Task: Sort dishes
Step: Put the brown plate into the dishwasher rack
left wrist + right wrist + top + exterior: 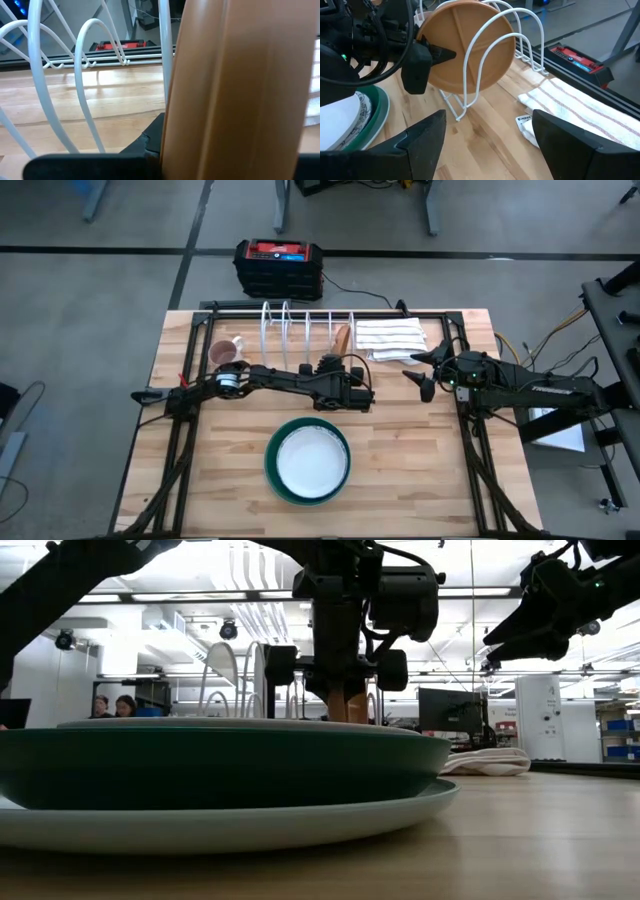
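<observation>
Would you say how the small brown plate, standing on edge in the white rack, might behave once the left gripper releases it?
The brown plate looks rigid. On edge, it could roll or tip, though the rack wires should likely hold it. The left gripper pinches only its rim.

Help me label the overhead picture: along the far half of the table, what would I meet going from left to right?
Pinkish mug → white wire rack → brown plate standing on edge in the rack, held by the left gripper → striped cloth → right gripper, open.
</observation>
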Motion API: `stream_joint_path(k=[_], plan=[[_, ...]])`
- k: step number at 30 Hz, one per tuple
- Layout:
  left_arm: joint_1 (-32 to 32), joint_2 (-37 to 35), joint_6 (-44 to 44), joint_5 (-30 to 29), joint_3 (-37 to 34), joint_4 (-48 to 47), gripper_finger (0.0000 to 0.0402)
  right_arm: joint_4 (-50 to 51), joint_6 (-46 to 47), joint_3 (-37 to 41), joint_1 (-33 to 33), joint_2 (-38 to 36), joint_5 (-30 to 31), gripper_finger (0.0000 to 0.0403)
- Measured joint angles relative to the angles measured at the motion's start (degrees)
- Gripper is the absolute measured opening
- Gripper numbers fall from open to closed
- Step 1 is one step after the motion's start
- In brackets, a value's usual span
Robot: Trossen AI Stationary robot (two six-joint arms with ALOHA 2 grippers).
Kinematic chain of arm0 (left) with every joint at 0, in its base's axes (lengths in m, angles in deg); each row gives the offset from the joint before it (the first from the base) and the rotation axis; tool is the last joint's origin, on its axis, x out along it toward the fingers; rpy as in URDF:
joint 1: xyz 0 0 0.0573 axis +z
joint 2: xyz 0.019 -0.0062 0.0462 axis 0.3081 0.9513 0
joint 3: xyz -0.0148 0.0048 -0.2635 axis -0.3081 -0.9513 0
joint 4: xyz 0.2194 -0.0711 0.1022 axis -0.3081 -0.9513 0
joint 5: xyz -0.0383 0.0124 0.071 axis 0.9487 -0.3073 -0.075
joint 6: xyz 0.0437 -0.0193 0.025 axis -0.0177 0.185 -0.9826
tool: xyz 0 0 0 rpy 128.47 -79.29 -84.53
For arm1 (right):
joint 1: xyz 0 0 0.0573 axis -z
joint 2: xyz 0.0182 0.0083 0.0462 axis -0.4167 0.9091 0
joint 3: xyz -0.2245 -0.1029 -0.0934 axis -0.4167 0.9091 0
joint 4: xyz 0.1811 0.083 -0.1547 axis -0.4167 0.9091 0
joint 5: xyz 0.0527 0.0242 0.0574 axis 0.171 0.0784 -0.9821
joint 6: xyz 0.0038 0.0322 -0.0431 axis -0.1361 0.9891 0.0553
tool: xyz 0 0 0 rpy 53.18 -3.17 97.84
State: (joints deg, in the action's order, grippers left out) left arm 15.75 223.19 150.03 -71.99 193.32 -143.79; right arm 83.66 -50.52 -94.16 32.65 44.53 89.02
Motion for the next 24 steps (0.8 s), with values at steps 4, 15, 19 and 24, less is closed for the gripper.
stream_joint_path(k=[4, 15, 19, 24], plan=[[0.0, 0.0, -0.1, 0.0, 0.0, 0.1, 0.0045, 0.0, 0.0, 0.0, 0.0, 0.0, 0.0, 0.0287], [0.0, 0.0, -1.6, 0.3, -0.3, 0.3, 0.0045, 0.0, 0.0, 0.0, 0.0, 0.0, 0.0, 0.0289], [0.0, 0.0, -1.9, 0.4, -0.3, 0.3, 0.0045, 0.0, 0.0, 0.0, 0.0, 0.0, 0.0, 0.0290], [-0.1, 0.0, -1.8, 0.5, -0.3, 0.3, 0.0045, 0.0, 0.0, 0.0, 0.0, 0.0, 0.0, 0.0283]])
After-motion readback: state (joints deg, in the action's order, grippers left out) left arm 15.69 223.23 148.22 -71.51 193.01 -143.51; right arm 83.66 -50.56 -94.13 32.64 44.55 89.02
